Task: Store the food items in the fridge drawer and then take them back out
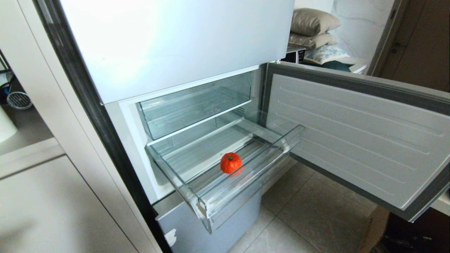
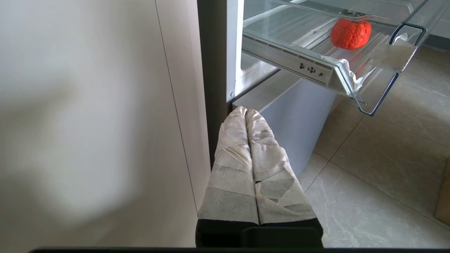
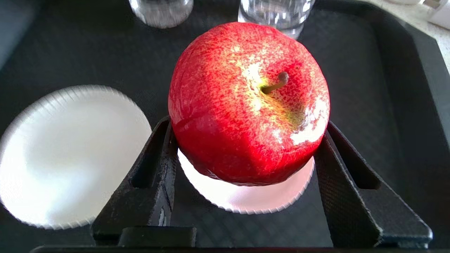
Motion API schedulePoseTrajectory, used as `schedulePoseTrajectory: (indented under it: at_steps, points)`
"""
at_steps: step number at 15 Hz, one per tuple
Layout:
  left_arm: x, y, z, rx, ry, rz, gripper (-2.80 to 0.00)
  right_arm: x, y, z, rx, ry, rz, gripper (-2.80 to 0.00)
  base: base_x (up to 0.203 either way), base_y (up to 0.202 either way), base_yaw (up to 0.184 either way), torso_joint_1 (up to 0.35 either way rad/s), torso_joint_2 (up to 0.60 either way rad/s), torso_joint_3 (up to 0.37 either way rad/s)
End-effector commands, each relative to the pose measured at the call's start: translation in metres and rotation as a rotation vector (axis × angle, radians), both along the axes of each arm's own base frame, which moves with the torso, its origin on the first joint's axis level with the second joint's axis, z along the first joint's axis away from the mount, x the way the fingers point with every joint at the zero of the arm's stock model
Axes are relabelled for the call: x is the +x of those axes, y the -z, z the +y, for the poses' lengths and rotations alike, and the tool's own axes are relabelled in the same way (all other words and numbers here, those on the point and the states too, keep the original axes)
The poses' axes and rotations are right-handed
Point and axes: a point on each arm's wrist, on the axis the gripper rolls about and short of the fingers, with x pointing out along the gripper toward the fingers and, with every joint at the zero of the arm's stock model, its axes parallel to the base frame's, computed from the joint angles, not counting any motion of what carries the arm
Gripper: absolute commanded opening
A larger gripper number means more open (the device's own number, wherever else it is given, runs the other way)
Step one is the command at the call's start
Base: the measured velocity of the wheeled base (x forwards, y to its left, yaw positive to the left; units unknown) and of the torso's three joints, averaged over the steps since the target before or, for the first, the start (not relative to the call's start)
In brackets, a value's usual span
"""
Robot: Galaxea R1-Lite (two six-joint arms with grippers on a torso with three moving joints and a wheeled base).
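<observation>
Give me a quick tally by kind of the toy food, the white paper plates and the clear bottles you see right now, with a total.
Toy food: 2, the orange-red ribbed pumpkin in the clear plastic fridge drawer and the red apple between the right gripper fingers.
White paper plates: 2, one empty, one under the apple.
Clear bottles: 2, bases only.
Total: 6

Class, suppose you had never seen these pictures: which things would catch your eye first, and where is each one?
The big red apple fills the right wrist view, gripped between the right end effector fingers above a white paper plate on a black tray. Next, the orange pumpkin sits alone in the pulled-out clear fridge drawer. The left end effector, wrapped in tape, hangs shut low beside the fridge.
</observation>
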Motion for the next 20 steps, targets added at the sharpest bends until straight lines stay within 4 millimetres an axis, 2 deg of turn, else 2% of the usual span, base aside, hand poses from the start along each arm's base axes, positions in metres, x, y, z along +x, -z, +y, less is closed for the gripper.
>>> schedulePoseTrajectory:
  at_steps: [1,2,6,8,12,20]
  points:
    - [0.0,0.0,0.0,0.0,0.0,0.0,-2.8,-0.003,0.001,-0.002,-0.001,-0.004,0.039,-2.8,0.0,0.0,0.0,0.0,0.0,0.0]
    - [0.0,0.0,0.0,0.0,0.0,0.0,-2.8,-0.004,0.007,-0.003,0.027,-0.004,0.069,-2.8,0.0,0.0,0.0,0.0,0.0,0.0]
    - [0.0,0.0,0.0,0.0,0.0,0.0,-2.8,-0.001,0.012,-0.013,0.129,0.0,0.113,-2.8,0.0,0.0,0.0,0.0,0.0,0.0]
    - [0.0,0.0,0.0,0.0,0.0,0.0,-2.8,0.0,0.009,-0.019,0.121,0.005,0.112,-2.8,0.0,0.0,0.0,0.0,0.0,0.0]
    - [0.0,0.0,0.0,0.0,0.0,0.0,-2.8,-0.001,0.008,-0.019,0.12,0.009,0.111,-2.8,0.0,0.0,0.0,0.0,0.0,0.0]
    - [0.0,0.0,0.0,0.0,0.0,0.0,-2.8,-0.006,-0.009,-0.022,0.079,0.022,0.097,-2.8,0.0,0.0,0.0,0.0,0.0,0.0]
